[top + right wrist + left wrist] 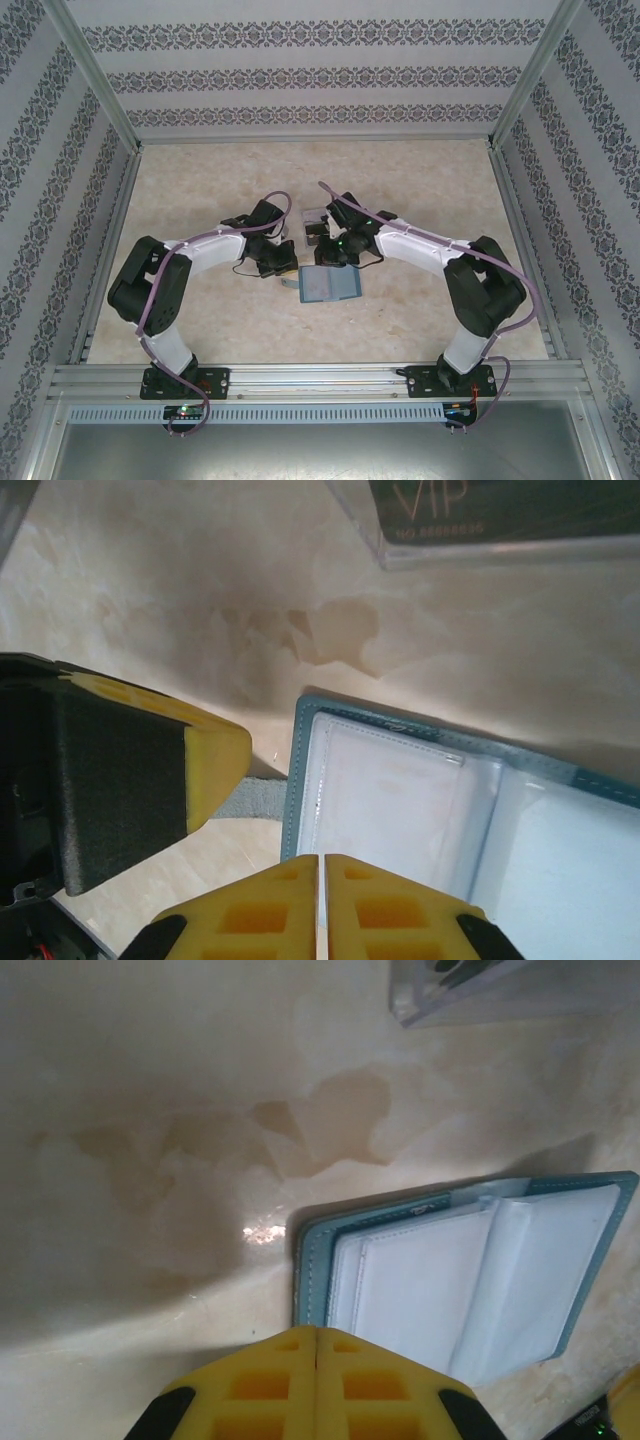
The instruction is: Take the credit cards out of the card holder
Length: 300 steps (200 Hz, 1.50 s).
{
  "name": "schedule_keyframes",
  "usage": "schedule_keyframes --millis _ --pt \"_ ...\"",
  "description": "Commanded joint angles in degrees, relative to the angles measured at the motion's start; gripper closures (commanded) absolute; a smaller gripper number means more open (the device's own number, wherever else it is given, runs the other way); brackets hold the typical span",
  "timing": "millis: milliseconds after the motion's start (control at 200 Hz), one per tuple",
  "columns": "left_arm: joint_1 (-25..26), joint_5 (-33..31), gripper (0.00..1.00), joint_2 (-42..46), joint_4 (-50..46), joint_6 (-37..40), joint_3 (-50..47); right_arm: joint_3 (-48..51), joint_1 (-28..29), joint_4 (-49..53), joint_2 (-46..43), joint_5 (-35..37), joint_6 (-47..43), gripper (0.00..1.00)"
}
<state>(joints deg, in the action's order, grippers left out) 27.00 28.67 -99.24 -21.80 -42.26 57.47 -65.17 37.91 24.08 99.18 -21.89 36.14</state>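
While the card holder (330, 286) lies spread open, pale pockets up for easy reach, I have the left gripper (317, 1380) beside its strap edge and the right gripper (322, 905) over it, the left with fingers pressed together on nothing I can see, the right's slightly apart and empty, and a credit card (500, 510) lying just beyond it.
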Motion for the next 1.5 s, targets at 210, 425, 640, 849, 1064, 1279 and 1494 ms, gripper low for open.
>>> schedule_keyframes --millis 210,425,640,849,1064,1279,1494 --pt "0.43 0.31 1.0 -1.64 1.27 1.13 -2.11 0.31 3.12 -0.96 3.94 -2.44 3.3 0.77" --pt "0.5 0.73 1.0 -2.97 2.29 1.14 -3.63 -0.19 4.23 -0.61 6.81 -3.38 4.11 0.74" --pt "0.53 0.14 1.0 -3.46 1.6 2.27 -3.76 -1.52 5.29 0.75 8.66 -2.72 4.46 0.73" --pt "0.52 -0.01 1.0 -3.85 1.26 2.49 -3.58 -2.48 5.56 4.33 9.41 -0.22 3.44 0.72" --pt "0.46 0.15 1.0 -4.2 1.24 2.65 -3.31 -3.98 5.66 9.47 9.46 4.04 1.66 0.7" --pt "0.57 0.3 1.0 -4.3 1.4 2.5 -3.22 -5.03 5.78 12.69 9.96 6.6 0.64 0.68" --pt "0.45 0.34 1.0 -4.21 1.5 2.61 -3.27 -6.8 6.38 15.39 10.31 8.81 -0.64 0.64"
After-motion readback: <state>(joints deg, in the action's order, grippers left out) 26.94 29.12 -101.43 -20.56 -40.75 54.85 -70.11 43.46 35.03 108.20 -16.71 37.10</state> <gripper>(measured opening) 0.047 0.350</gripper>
